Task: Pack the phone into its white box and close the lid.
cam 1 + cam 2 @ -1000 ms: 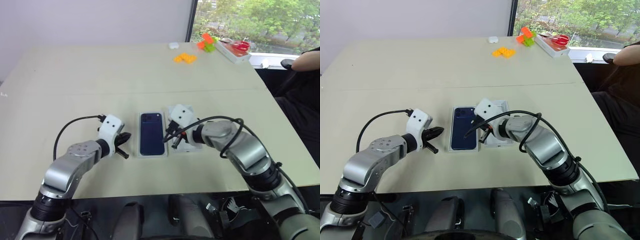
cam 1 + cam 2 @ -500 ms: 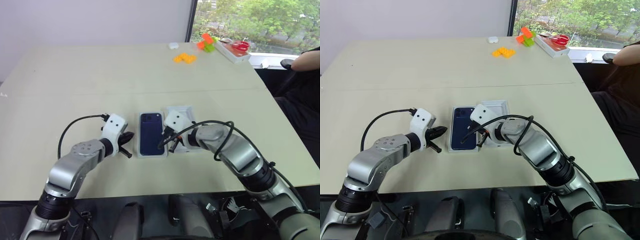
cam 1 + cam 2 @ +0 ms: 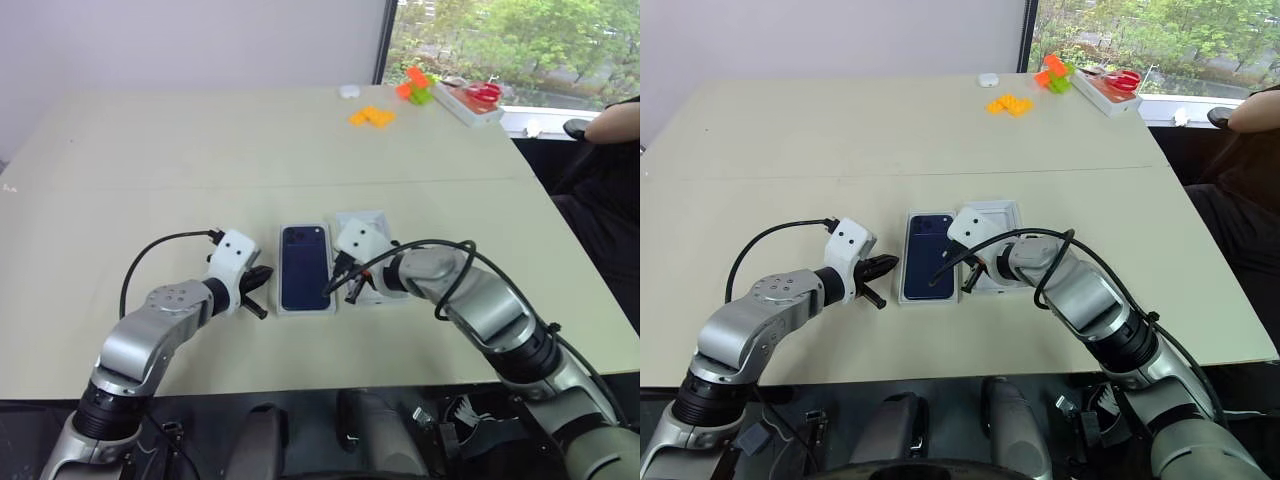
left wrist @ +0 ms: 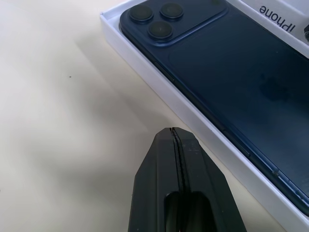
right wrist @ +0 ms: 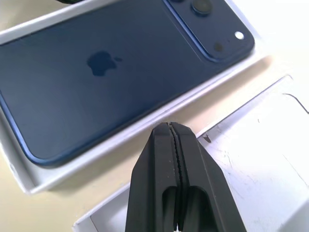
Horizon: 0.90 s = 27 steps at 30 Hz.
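The word "iPhone" (image 4: 277,13) is printed in dark letters on a white surface that lies just beside the white box (image 4: 193,116), on its right side in the scene; in the left wrist view the word reads upside down. The phone (image 5: 104,77) lies back-up in that box and bears an apple-shaped logo (image 5: 101,63) at the middle of its dark blue back, a shade darker than the glass around it. No other text, number or sign can be read on the worktop (image 3: 200,150) or on the small things at its far right.
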{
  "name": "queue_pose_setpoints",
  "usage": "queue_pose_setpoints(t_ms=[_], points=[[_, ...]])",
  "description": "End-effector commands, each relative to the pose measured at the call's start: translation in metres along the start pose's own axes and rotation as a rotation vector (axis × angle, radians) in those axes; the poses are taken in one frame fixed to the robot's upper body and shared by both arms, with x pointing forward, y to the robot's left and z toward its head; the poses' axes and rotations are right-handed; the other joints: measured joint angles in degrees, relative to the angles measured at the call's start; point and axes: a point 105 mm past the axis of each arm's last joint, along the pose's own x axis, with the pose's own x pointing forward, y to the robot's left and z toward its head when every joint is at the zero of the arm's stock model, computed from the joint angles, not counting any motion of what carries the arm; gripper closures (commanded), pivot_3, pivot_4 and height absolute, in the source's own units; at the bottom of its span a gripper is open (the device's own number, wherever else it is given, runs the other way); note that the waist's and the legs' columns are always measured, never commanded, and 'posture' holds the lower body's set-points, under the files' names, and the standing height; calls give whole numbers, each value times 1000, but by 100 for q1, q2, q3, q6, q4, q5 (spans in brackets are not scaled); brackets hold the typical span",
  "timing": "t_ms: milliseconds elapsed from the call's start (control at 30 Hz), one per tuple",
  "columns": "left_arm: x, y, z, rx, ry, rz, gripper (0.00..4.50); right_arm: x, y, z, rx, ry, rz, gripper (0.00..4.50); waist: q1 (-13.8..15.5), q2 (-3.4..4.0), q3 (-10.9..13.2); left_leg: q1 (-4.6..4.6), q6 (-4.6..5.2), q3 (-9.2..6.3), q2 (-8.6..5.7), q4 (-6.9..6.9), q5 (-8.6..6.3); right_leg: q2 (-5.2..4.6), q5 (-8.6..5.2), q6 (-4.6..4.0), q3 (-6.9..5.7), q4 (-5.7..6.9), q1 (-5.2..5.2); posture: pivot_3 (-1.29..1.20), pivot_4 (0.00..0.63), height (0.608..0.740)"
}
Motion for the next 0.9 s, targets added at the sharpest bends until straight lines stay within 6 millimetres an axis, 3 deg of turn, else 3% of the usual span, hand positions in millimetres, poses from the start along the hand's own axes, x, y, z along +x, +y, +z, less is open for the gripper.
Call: queue_pose_setpoints(t_ms=[33, 500, 900], points=[[-3, 0, 9, 31, -33, 7, 4471, -8, -4, 11, -22, -43, -20, 4500, -9, 0, 0, 0, 0, 0, 0, 0, 0, 1, 0, 0, 0, 0, 0, 0, 150, 726], [3, -3, 11, 25, -40, -5, 4471, 8, 5, 4, -110, 2, 5, 4500, -5, -1, -1, 1, 0, 0, 0, 0, 0, 0, 0, 0, 0, 0, 1, 0, 150, 726], [16, -31, 22, 50, -69, -134, 4471, 6, 9, 6, -101, -14, 35, 4500, 25, -3, -6, 3, 0, -1, -2, 2, 0, -2, 0, 0, -1, 1, 5, 0, 150, 726]])
